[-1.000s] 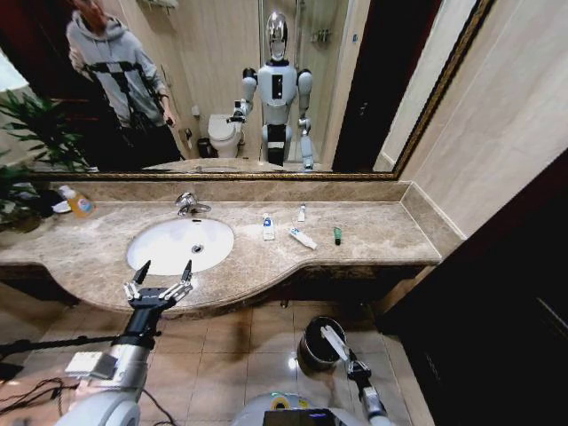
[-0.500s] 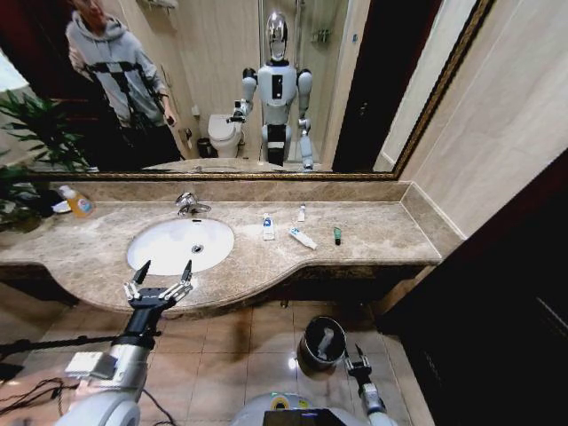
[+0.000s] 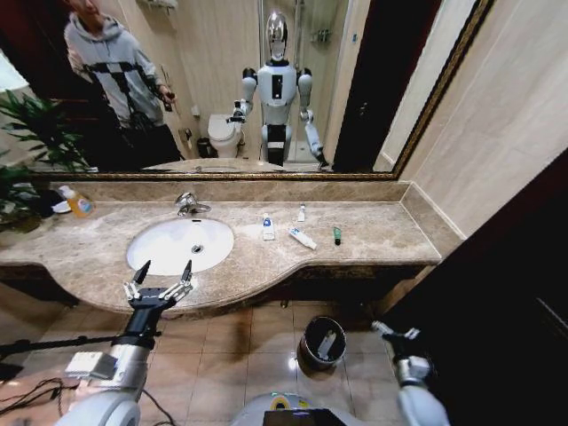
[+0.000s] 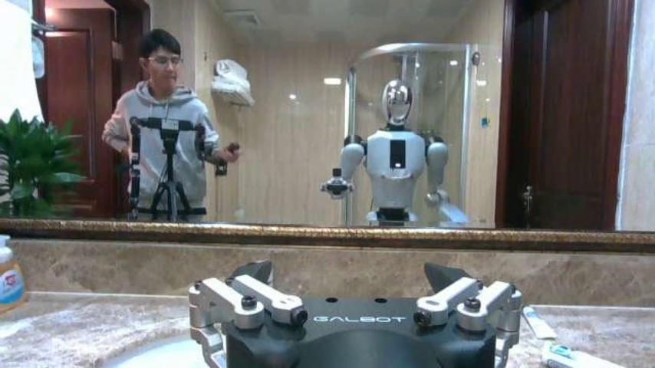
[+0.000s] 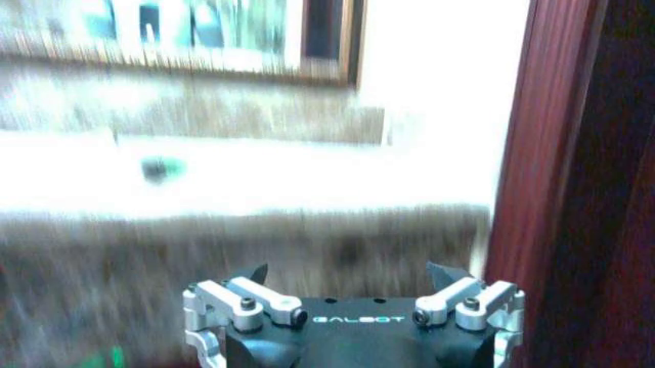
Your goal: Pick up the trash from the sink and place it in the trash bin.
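Head view first: seeing the left gripper (image 3: 165,266) hovering at the countertop (image 3: 106,257) edge, just in front of the sink (image 3: 169,244), fingers spread wide and holding nothing. Spotting the right gripper (image 3: 395,330) down low beside the trash bin (image 3: 322,319), also open and empty. Noticing one white piece (image 3: 327,343) lying inside the bin, so guessing one down. Counting four to go, all on the marble right of the basin, not in it: blue-labelled bottle (image 3: 267,228), small white tube (image 3: 302,212), long white packet (image 3: 303,238), dark green tube (image 3: 337,235).

Left wrist view: looking past the open left gripper at the mirror, catching the packet (image 4: 538,322) and the small white tube off to the side.

Right wrist view: facing the counter front, making out a green smear (image 5: 159,169), probably that green tube.
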`<state>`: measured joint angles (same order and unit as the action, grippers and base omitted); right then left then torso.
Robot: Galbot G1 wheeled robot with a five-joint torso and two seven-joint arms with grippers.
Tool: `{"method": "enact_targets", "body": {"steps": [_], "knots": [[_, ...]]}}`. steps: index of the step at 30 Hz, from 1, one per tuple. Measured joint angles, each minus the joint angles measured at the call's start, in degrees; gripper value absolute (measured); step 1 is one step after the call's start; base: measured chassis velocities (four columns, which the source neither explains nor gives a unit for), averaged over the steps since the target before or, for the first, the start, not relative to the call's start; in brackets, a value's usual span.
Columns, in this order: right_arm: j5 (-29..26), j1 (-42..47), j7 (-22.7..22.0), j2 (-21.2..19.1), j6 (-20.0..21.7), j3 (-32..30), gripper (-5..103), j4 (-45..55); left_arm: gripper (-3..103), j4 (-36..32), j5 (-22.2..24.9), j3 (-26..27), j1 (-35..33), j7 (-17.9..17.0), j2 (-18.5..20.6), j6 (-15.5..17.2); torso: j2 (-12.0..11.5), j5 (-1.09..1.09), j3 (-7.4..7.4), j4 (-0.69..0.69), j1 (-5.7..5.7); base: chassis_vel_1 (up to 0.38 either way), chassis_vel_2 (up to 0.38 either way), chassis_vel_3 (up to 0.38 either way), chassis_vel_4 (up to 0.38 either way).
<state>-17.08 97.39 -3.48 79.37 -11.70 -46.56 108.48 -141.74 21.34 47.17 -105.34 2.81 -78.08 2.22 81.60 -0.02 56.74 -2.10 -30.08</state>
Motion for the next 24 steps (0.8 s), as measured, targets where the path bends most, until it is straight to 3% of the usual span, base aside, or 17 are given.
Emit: {"method": "enact_targets", "body": {"steps": [6, 9, 10, 13, 14, 16, 19, 24], "knots": [[-1.4, 2.7, -0.4, 1.1, 3.9, 0.1, 100, 13.9, 100, 0.0, 0.0, 0.0, 0.0, 0.0, 0.0, 0.0, 0.0, 0.01, 0.00, 0.01, 0.01, 0.000, 0.000, 0.000, 0.000], [-2.3, 0.0, -0.3, 0.9, 8.7, 2.6, 100, 19.9, 100, 0.0, 0.0, 0.0, 0.0, 0.0, 0.0, 0.0, 0.0, 0.01, 0.00, 0.01, 0.01, 0.000, 0.000, 0.000, 0.000], [-2.8, -3.8, -0.2, -0.2, 12.2, 4.8, 100, 21.6, 100, 0.0, 0.0, 0.0, 0.0, 0.0, 0.0, 0.0, 0.0, 0.01, 0.00, 0.00, 0.01, 0.000, 0.000, 0.000, 0.000], [-3.0, -8.5, -0.2, -2.4, 15.2, 7.4, 100, 21.5, 100, 0.0, 0.0, 0.0, 0.0, 0.0, 0.0, 0.0, 0.0, 0.03, 0.01, -0.01, 0.01, 0.000, 0.000, 0.000, 0.000], [-3.0, -13.8, -0.3, -5.6, 17.9, 10.6, 100, 19.9, 100, 0.0, 0.0, 0.0, 0.0, 0.0, 0.0, 0.0, 0.0, 0.03, 0.01, -0.02, 0.00, 0.000, 0.000, 0.000, 0.000], [-3.0, -15.5, -0.3, -6.7, 18.7, 11.7, 100, 19.1, 100, 0.0, 0.0, 0.0, 0.0, 0.0, 0.0, 0.0, 0.0, 0.03, 0.01, -0.02, 0.00, 0.000, 0.000, 0.000, 0.000], [-3.9, -24.8, -0.1, -11.1, 22.6, 18.5, 100, 13.1, 100, 0.0, 0.0, 0.0, 0.0, 0.0, 0.0, 0.0, 0.0, 0.02, 0.01, -0.01, -0.01, 0.000, 0.000, 0.000, 0.000], [-3.3, -32.0, -0.2, -11.7, 23.4, 24.8, 100, 5.4, 100, 0.0, 0.0, 0.0, 0.0, 0.0, 0.0, 0.0, 0.0, 0.03, 0.02, -0.01, -0.01, 0.000, 0.000, 0.000, 0.000]]}}
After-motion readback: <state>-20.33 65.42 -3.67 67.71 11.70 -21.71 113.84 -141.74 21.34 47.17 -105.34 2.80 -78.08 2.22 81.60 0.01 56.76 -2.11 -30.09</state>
